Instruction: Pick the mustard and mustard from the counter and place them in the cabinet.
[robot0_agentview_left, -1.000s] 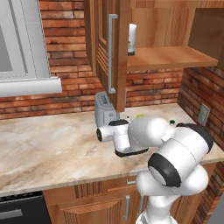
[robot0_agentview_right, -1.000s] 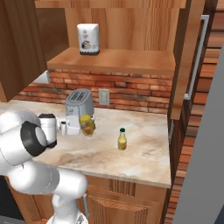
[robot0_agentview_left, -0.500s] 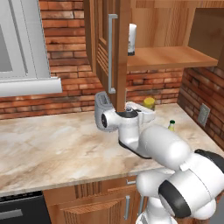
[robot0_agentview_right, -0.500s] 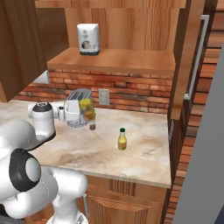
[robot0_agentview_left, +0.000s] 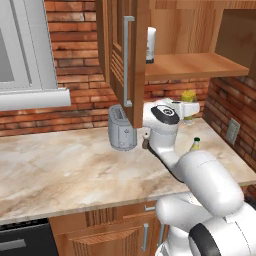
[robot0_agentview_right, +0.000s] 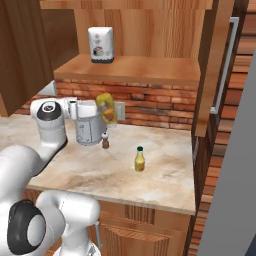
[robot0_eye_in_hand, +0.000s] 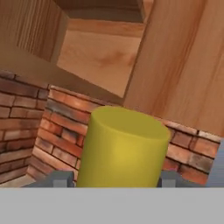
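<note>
1. While my end effector (robot0_agentview_right: 109, 111) pinches the dull-yellow mustard (robot0_agentview_right: 106, 107), I judge the first bottle lifted off the bench (robot0_agentview_right: 165, 172), below the cabinet shelf (robot0_agentview_right: 150, 70), not yet placed.
2. I see that bottle tilted, its long axis leaning off vertical.
3. I see the slim mustard (robot0_agentview_right: 139, 159) upright on the bench, tip up, untouched.

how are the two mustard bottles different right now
The plain mustard is a dull-yellow cylinder; the slimmer mustard is brighter, with a tapered neck and dark green tip. The plain mustard is held in the claw, lifted off the counter in front of the brick wall below the cabinet shelf; the slimmer mustard stands upright on the counter, untouched. Both are yellow and neither is in the cabinet yet.
</note>
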